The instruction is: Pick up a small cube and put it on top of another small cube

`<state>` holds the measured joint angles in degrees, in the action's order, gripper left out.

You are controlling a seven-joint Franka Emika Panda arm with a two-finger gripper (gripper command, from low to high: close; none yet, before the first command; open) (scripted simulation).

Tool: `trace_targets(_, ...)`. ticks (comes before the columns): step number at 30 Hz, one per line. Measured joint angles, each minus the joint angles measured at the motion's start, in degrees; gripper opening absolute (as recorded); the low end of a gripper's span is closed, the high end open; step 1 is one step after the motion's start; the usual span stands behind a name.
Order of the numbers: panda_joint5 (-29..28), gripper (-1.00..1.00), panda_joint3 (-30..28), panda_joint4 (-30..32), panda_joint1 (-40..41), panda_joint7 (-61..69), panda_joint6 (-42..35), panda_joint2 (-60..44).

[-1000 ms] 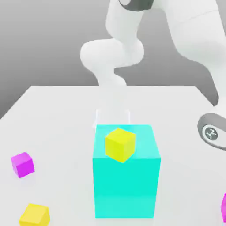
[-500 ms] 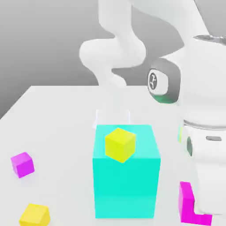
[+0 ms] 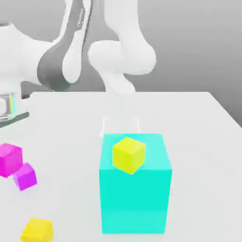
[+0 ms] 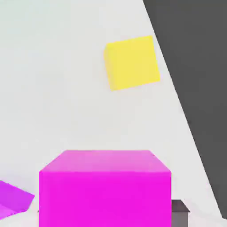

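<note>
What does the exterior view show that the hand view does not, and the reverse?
Exterior alone: the big cyan block with a yellow cube on top, and the arm.

Hand alone: a dark finger tip beside the near magenta cube.

Both: that carried magenta cube, the second magenta cube, the table's yellow cube, the white table.

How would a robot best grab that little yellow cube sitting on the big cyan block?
Probably from straight above, with the jaws closing on two opposite upright faces of the yellow cube. It rests flat on the cyan block with open space all round, turned slightly, so the jaws should turn to match.
</note>
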<state>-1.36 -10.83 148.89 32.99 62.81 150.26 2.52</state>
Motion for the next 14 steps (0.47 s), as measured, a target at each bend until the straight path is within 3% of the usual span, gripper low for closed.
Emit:
trace_targets(3,0.6,-1.00,-1.2,3.6,2.4,3.7,0.7,-0.4)
trace_targets(12,6.1,-1.00,0.0,4.0,2.6,8.1,10.1,-10.2)
trace_targets(13,6.5,1.00,0.1,4.0,2.7,8.4,10.9,-11.0)
trace_targets(14,6.5,1.00,0.1,4.0,2.7,8.4,10.9,-11.0)
